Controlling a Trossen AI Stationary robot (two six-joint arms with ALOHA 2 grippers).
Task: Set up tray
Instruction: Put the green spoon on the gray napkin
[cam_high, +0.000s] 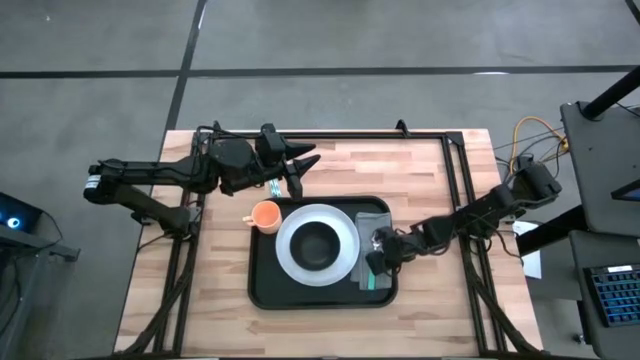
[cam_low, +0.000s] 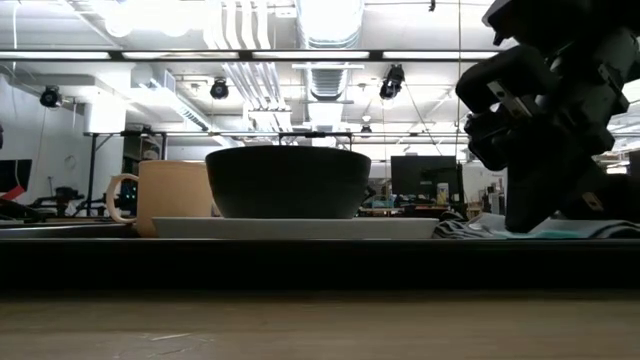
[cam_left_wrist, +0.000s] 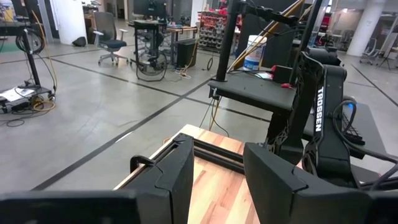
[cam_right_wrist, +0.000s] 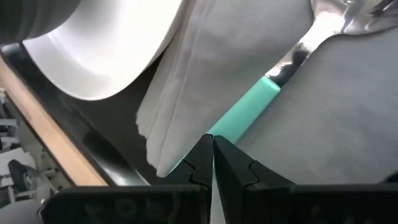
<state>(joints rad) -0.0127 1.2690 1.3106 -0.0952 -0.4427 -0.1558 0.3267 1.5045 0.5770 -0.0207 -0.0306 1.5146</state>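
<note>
The left pincer (cam_high: 300, 170) is seen above the far left part of the pale, striped wooden table (cam_high: 420, 170), well apart from the tray (cam_high: 262, 285); its two dark fingers are held apart, with bare wood visible between them in the left wrist view. Just inside the tray's far left corner an orange mug (cam_high: 265, 215) with a loop handle is found. The tray, black, rectangular, with rounded corners and a raised rim, lies at the middle of the table toward the near edge. On it a round, smooth white plate (cam_high: 290, 262) is set, and a dark bowl (cam_high: 316, 243) sits at its centre; the inside of the bowl is hidden in the low view. To the right of the plate a folded grey cloth napkin (cam_right_wrist: 348, 118) is spread, partly covered by the right pincer (cam_high: 378, 250). A utensil with a teal handle (cam_right_wrist: 245, 112) and a shiny metal head is laid on the napkin; its head is cut off by the picture edge. The right pincer's fingertips are pressed together at the end of the handle, though whether the handle is clamped between them cannot be told
</note>
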